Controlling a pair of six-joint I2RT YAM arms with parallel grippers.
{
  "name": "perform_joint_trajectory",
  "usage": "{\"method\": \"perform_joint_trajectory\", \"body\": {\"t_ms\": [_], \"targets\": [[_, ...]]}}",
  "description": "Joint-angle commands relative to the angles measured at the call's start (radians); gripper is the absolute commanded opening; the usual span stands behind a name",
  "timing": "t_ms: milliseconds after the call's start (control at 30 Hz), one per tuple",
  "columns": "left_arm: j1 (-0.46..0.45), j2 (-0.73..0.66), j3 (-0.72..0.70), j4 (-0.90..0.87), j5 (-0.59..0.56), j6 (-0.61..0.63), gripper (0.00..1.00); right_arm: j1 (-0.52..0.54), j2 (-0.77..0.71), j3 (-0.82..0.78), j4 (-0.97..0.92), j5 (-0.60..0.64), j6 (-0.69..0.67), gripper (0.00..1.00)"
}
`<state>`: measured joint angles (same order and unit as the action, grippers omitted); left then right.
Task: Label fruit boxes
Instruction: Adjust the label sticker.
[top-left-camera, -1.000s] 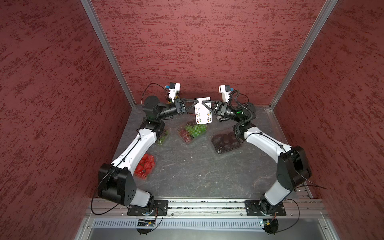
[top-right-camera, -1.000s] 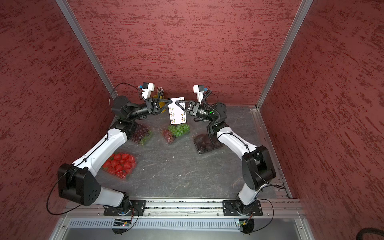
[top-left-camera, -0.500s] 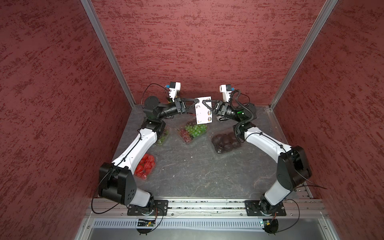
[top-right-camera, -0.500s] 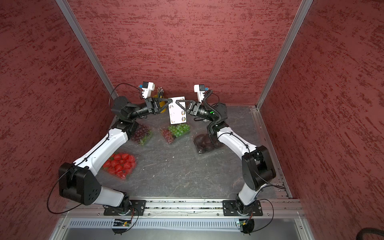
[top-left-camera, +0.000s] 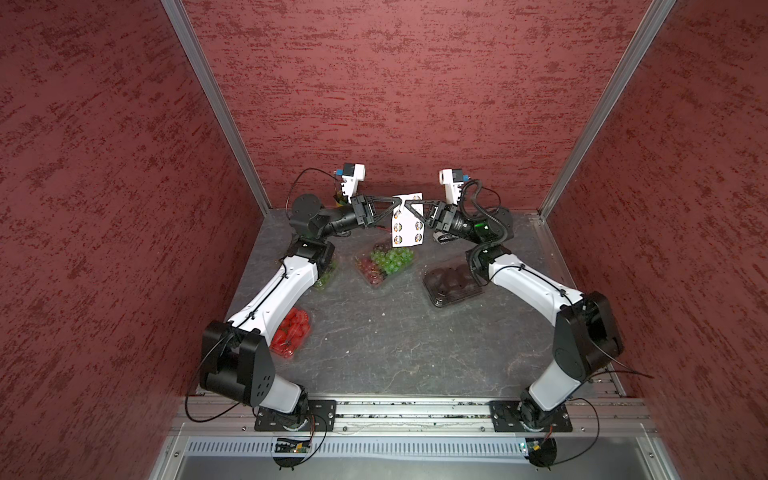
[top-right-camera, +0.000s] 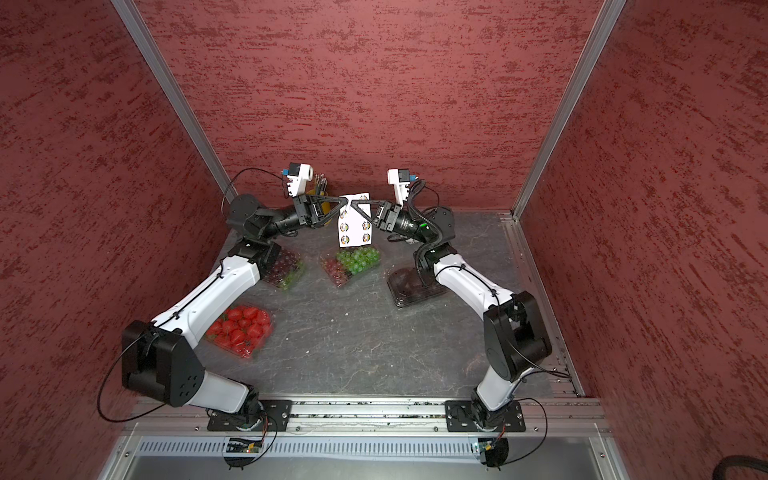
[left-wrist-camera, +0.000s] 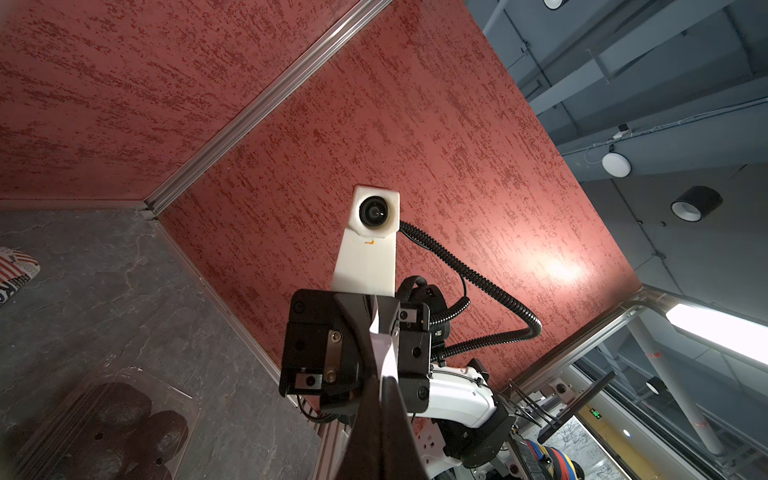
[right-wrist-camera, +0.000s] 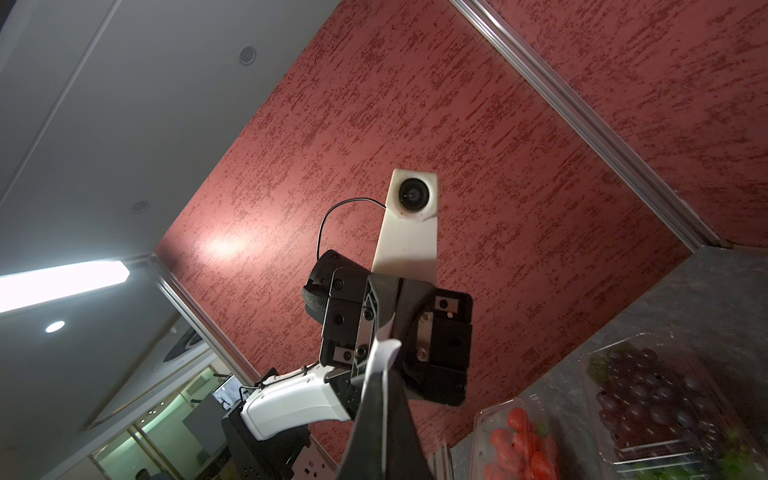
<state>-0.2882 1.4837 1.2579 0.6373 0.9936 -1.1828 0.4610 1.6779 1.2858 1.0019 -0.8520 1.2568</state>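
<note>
Records left fingers (top-left-camera: 395, 202) nudged inward since earlier frame, clenched on sheet (top-left-camera: 409, 232) top edge; right fingers (top-left-camera: 413, 204) still clenched there. Locates grape box (top-left-camera: 384, 266), dark-grape box (top-right-camera: 284, 268), strawberry box (top-right-camera: 241, 328), dark-fruit box (top-left-camera: 451, 284) on surface (top-left-camera: 395, 332).

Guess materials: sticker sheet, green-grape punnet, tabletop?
The sticker sheet looks like matte white paper: thin, with its edge curling in the wrist views. The green-grape punnet is clear, glossy plastic, probably thin: the fruit shows through and the surface glints. The tabletop is dark grey, matte and veined like slate; it could be printed laminate.
</note>
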Motion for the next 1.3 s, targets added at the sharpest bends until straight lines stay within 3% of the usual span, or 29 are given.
{"method": "perform_joint_trajectory", "body": {"t_ms": [0,1267], "targets": [[-0.01,0.014,0.024,0.077,0.026,-0.034,0.0,0.012,0.014,0.017,0.002,-0.007,0.0,0.0],[-0.026,0.06,0.045,0.159,0.054,-0.1,0.0,0.013,0.021,0.051,-0.101,-0.02,-0.08,0.0]]}}
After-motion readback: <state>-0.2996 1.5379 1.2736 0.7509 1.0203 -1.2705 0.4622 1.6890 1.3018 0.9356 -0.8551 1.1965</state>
